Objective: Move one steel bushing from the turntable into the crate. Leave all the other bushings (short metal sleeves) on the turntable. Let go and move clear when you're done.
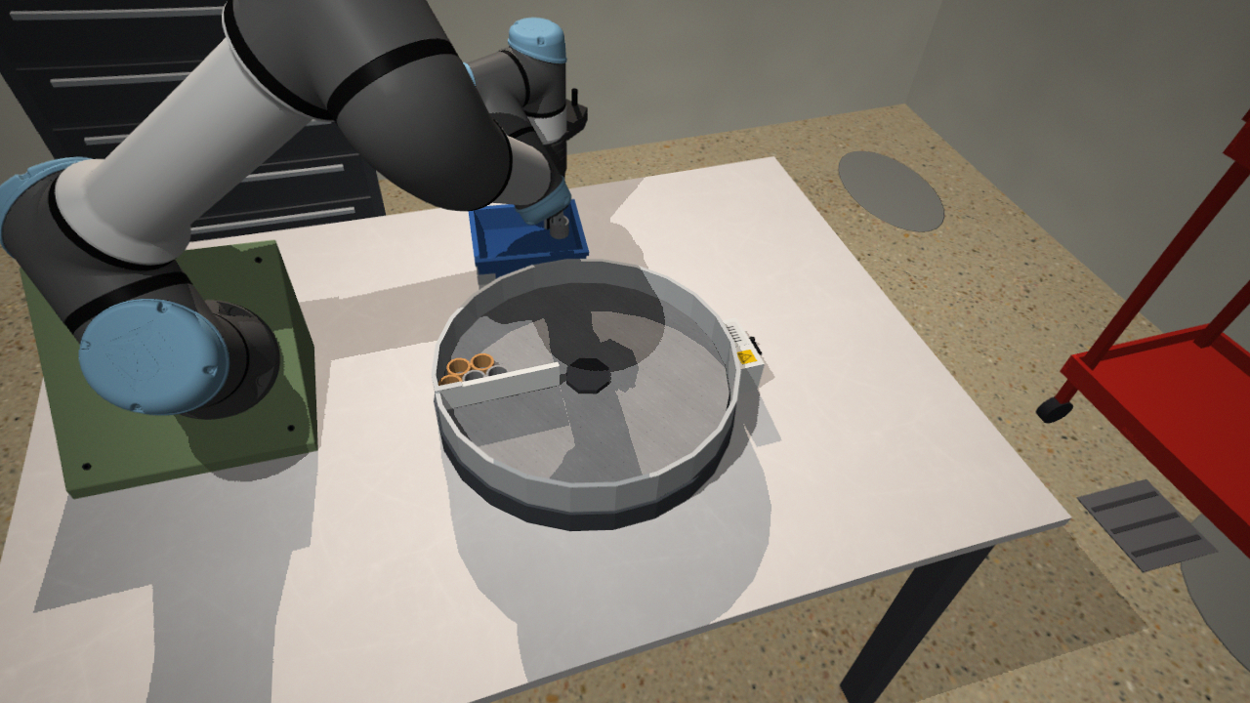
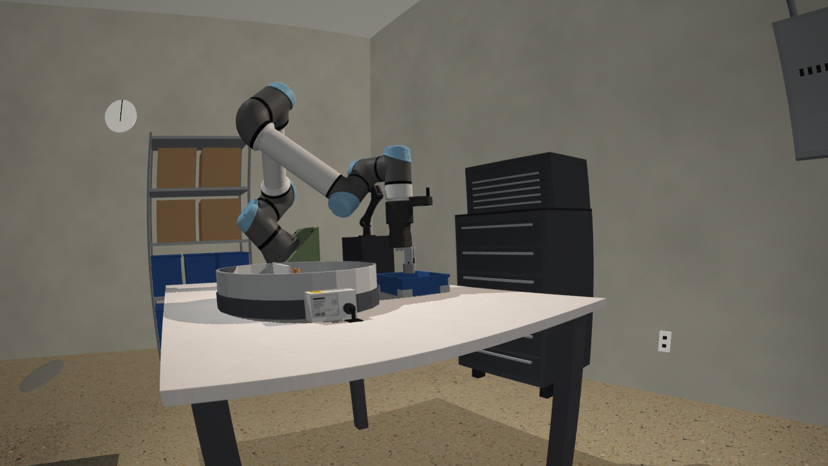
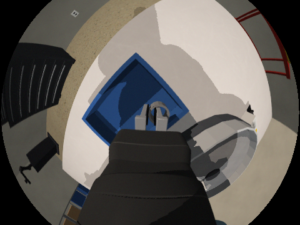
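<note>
My gripper (image 1: pixel 553 224) (image 2: pixel 406 265) (image 3: pixel 151 110) is shut on the wall of a grey steel bushing (image 1: pixel 560 228) (image 2: pixel 408 268) (image 3: pixel 165 107), with one finger inside its bore and one outside. The held bushing is upright over the side of the blue crate (image 1: pixel 524 260) (image 2: pixel 414 285) (image 3: pixel 137 75) nearest the turntable, at about rim height. No other bushing shows in the crate. On the turntable (image 1: pixel 594 500) (image 2: pixel 295 287) (image 3: pixel 223 123), several copper-coloured bushings (image 1: pixel 482 368) (image 2: pixel 295 270) and grey ones stand clustered behind the divider at the left, partly hidden by it.
A white divider (image 1: pixel 502 385) crosses the turntable from its hub (image 1: pixel 587 376) to its wall. A small control box (image 1: pixel 747 356) (image 2: pixel 330 305) sits against the turntable. The turntable stands close beside the crate. The arm's green base (image 1: pixel 253 454) is at the left of the table.
</note>
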### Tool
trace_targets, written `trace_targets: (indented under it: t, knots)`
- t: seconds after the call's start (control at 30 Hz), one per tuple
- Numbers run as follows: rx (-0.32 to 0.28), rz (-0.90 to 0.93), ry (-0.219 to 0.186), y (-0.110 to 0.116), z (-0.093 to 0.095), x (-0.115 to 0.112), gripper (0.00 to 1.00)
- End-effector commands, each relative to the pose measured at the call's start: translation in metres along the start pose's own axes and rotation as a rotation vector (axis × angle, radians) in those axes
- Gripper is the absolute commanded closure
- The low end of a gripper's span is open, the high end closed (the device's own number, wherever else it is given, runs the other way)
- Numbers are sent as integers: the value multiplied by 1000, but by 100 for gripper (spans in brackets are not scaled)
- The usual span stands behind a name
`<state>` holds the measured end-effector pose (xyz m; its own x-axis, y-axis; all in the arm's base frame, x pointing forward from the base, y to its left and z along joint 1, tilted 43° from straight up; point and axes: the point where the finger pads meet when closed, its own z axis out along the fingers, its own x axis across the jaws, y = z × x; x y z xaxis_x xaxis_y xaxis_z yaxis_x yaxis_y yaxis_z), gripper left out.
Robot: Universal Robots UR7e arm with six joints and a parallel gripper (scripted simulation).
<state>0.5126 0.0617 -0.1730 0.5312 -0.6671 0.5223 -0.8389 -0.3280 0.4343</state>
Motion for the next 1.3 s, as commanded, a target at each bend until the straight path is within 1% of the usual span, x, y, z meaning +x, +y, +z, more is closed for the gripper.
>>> trace_targets:
  t: [0.0,0.1,0.5,0.67,1.07,1.27]
  knots:
    - [1,0,0,0,3,0,100]
    - [1,0,0,0,8,0,100]
    - [1,0,0,0,8,0,100]
    - [1,0,0,0,16,0,100]
    - [1,0,0,0,16,0,100]
    - [1,0,0,0,24,0,100]
